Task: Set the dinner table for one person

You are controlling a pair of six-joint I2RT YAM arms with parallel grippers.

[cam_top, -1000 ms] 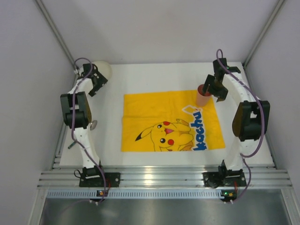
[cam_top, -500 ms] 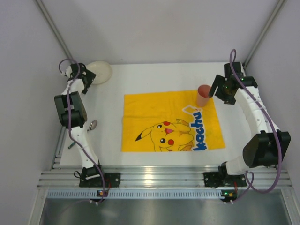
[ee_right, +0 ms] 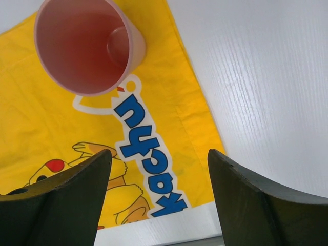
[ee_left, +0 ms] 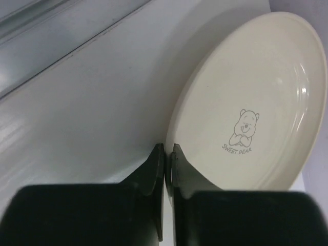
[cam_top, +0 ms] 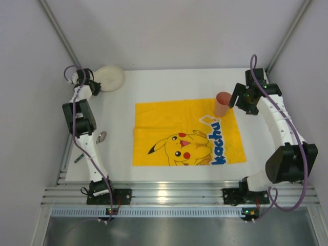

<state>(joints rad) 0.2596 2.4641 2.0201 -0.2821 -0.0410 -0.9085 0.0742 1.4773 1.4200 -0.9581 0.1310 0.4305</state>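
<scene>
A cream plate [cam_top: 110, 78] with a small bear print [ee_left: 246, 102] is at the far left corner of the white dinner table [cam_top: 174, 84]. My left gripper [cam_top: 94, 88] [ee_left: 166, 154] is shut on the plate's near rim, which is pinched between the two fingers. A pink cup [cam_top: 222, 103] [ee_right: 87, 46] stands upright on the far right corner of the yellow Pikachu mat [cam_top: 174, 128] [ee_right: 31, 118]. My right gripper [cam_top: 246, 100] [ee_right: 160, 159] hangs open just right of the cup, above the mat's right edge, with nothing between its fingers.
A spoon [cam_top: 102, 136] lies on the table left of the mat, beside the left arm. A small dark utensil [cam_top: 78, 159] sits at the table's left edge. Grey walls close in on three sides, and an aluminium rail [cam_top: 174, 195] runs along the front.
My left gripper has reached the plate and closed on its rim, and the plate has shifted slightly. My right gripper drew back to the right from the cup, then stayed still.
</scene>
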